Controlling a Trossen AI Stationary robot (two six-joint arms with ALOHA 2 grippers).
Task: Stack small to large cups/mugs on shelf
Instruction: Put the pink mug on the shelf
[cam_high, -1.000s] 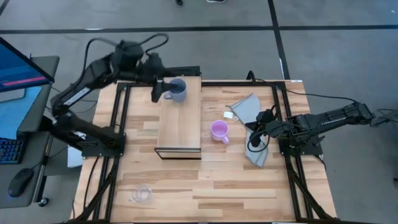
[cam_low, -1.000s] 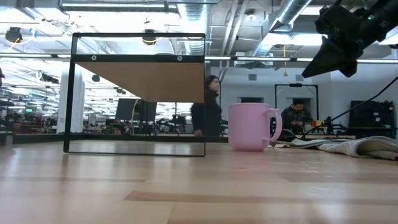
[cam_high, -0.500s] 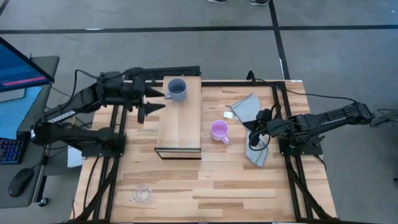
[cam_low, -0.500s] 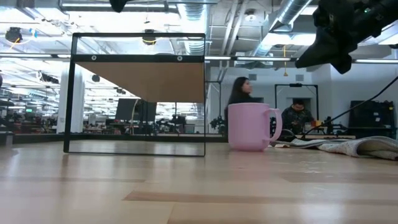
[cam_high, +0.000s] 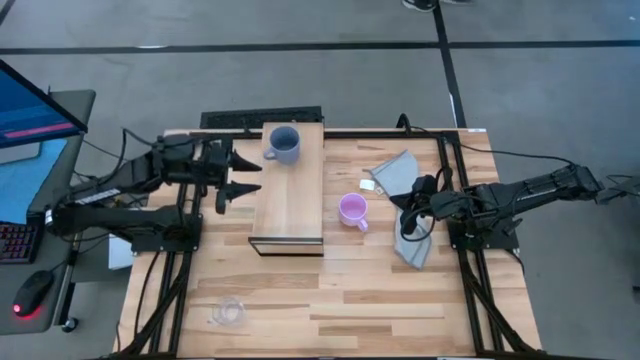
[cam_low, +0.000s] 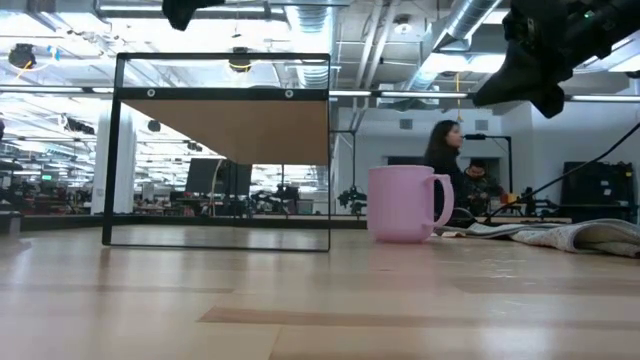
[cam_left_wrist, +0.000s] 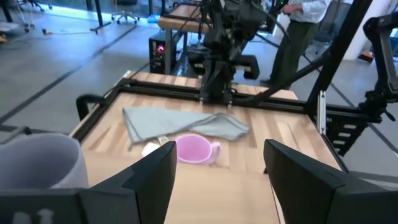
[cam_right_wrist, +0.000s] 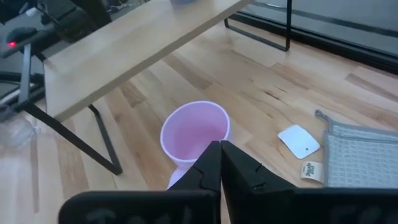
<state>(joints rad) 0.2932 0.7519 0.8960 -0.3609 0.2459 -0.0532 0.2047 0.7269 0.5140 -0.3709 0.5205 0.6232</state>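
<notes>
The grey-blue mug (cam_high: 283, 144) stands empty on the shelf (cam_high: 288, 200) beside the released left tool (cam_high: 244, 177); the right tool (cam_high: 407, 226), clenched, hovers near the empty lilac mug (cam_high: 352, 210).

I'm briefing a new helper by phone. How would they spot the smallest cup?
Start at the raised wooden shelf in mid-table, then go to the table's near corner on the left arm's side. The small clear cup stands there alone; unlike the grey-blue mug and lilac mug, it is transparent.
</notes>
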